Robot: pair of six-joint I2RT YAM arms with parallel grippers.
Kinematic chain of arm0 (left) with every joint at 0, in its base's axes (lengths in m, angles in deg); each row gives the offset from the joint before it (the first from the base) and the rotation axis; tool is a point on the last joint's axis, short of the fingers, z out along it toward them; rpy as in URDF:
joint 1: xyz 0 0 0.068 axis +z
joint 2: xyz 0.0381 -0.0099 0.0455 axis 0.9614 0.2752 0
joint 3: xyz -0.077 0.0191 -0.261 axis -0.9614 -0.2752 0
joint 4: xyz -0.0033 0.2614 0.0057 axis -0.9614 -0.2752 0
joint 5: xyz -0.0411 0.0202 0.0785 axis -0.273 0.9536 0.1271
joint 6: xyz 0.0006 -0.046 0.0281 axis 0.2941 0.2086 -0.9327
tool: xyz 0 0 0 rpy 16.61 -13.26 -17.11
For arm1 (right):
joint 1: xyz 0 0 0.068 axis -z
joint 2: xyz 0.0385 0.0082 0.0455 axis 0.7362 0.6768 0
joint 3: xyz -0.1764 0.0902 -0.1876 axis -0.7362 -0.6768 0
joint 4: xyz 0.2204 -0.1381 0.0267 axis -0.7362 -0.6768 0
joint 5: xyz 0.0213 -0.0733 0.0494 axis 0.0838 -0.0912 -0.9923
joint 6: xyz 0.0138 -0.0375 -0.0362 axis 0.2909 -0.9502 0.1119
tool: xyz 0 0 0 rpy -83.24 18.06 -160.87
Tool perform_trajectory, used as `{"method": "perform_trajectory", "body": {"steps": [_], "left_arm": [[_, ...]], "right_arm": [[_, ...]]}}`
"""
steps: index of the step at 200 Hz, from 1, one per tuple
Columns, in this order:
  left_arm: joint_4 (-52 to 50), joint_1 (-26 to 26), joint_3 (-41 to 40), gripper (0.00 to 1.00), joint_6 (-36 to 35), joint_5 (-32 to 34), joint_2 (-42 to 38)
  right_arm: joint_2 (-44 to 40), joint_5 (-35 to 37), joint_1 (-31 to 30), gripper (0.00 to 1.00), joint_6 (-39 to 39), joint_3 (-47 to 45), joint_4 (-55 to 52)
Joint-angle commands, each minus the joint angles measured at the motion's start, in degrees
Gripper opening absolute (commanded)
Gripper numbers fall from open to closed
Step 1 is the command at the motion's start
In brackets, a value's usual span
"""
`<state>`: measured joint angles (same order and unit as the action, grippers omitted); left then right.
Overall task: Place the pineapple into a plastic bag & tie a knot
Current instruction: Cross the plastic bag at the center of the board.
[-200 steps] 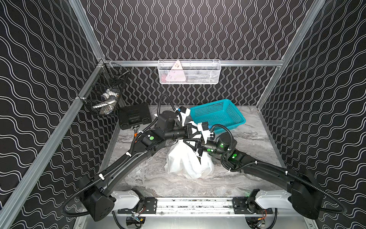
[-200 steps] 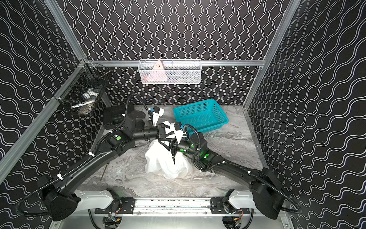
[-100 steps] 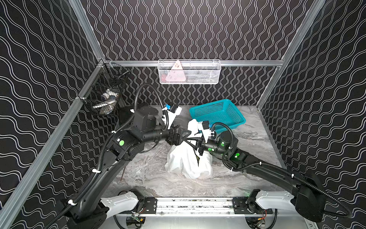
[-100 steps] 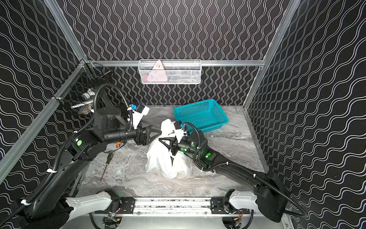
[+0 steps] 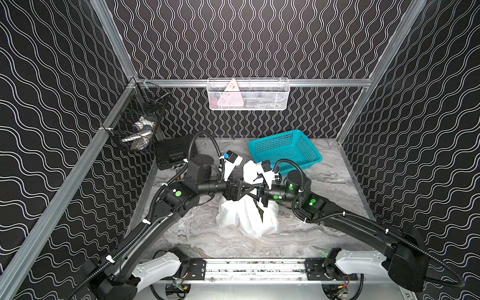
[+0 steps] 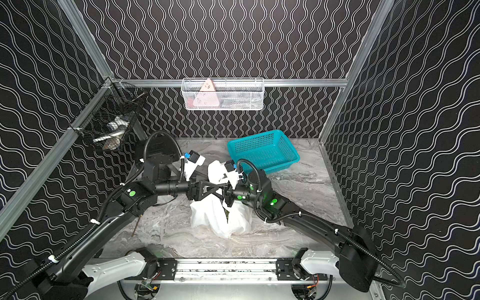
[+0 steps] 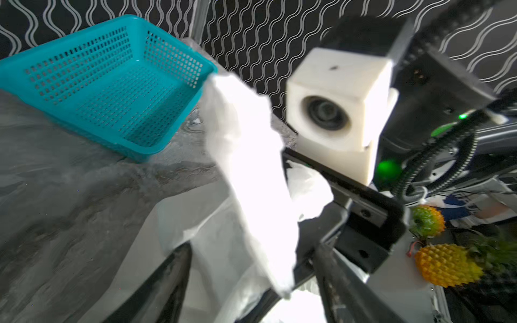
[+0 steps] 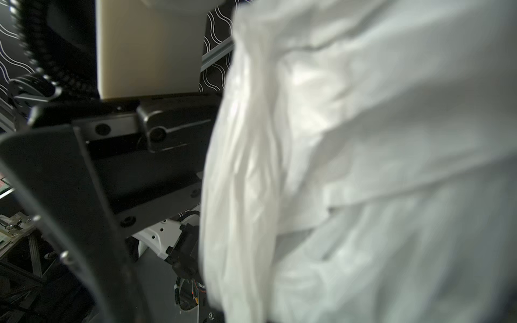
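Nearest the viewer, two black robot arms rise from a front rail and reach inward over a grey marbled tabletop (image 5: 202, 241). Between them, at the middle of the table, sits the white plastic bag (image 5: 241, 218), crumpled, with its top pulled upward. In both top views a dark green sliver shows in a fold of the bag.

The two grippers meet tip to tip just above the bag. The left gripper (image 7: 251, 251) has its fingers spread, and a twisted white strip of the bag passes between them. The right gripper (image 5: 259, 192) is closed tight and appears to pinch that strip.

In the left wrist view, a yellow spiky pineapple (image 7: 447, 265) with green leaves shows beyond the right gripper. It lies outside the bag.

Farther back stands a teal perforated basket (image 5: 283, 150), apart from the bag. A white wire basket (image 5: 248, 94) hangs on the back wall.
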<state>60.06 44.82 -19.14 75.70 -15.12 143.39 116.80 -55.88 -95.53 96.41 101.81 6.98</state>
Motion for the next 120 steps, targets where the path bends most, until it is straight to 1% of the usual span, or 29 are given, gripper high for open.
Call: {"method": "perform_trajectory", "body": {"steps": [1, 8, 20, 36, 42, 47, 50, 60, 67, 74, 77, 95, 107, 113, 120], "left_arm": [[12.6, 1.0, -1.4, 0.45, 7.7, -3.1, 2.1], [14.0, 1.1, -2.0, 0.4, 8.8, -3.7, 2.7], [16.4, 1.2, -3.0, 0.34, 10.7, -4.6, 3.3], [20.1, 1.2, -4.6, 0.21, 13.7, -6.1, 3.8], [20.9, 1.3, -4.9, 0.14, 14.5, -6.5, 4.0], [21.1, 1.3, -5.0, 0.04, 14.7, -6.9, 4.0], [20.9, 1.3, -4.9, 0.0, 14.6, -6.9, 3.9], [19.3, 1.2, -4.5, 0.0, 13.8, -6.2, 3.5], [17.4, 1.3, -4.0, 0.0, 12.7, -5.2, 3.0], [14.9, 1.4, -3.3, 0.0, 11.0, -3.6, 2.4], [13.6, 1.5, -2.9, 0.0, 10.2, -2.7, 2.1], [5.9, 1.8, -0.1, 0.0, 6.0, 2.7, 1.4], [3.3, 1.9, 1.5, 0.0, 4.6, 3.5, 1.5], [2.9, 1.9, 1.9, 0.0, 4.2, 3.5, 1.5], [2.7, 1.9, 2.2, 0.0, 4.1, 3.4, 1.5]], "right_arm": [[0.3, -4.8, -0.3, 0.0, -0.4, 0.8, 1.0], [0.5, -5.6, -0.3, 0.0, -0.7, 0.9, 0.9], [0.5, -6.6, -0.2, 0.0, -0.4, 0.7, 1.4], [0.6, -7.0, -0.3, 0.0, -0.1, 1.0, 1.2], [0.5, -6.5, -0.3, 0.0, -0.1, 1.0, 0.9], [0.5, -5.8, -0.3, 0.0, -0.1, 0.9, 0.7], [0.4, -5.4, -0.2, 0.0, -0.2, 0.8, 0.7], [0.0, -3.3, -0.2, 0.0, -0.2, 0.6, 0.1], [-0.5, -1.0, -0.2, 0.14, -0.4, 0.7, -1.2], [-1.3, 0.8, -0.2, 0.35, -1.1, 0.8, -3.4], [-1.7, 1.7, -0.2, 0.42, -1.7, 0.9, -4.6], [-5.5, 8.9, -0.2, 0.73, -5.4, 0.9, -12.3], [-9.2, 12.0, -0.2, 0.85, -7.6, 0.0, -16.1], [-11.1, 12.9, -0.2, 0.88, -8.1, -0.9, -16.5], [-13.3, 13.5, -0.2, 0.89, -8.6, -2.2, -16.3]]}}
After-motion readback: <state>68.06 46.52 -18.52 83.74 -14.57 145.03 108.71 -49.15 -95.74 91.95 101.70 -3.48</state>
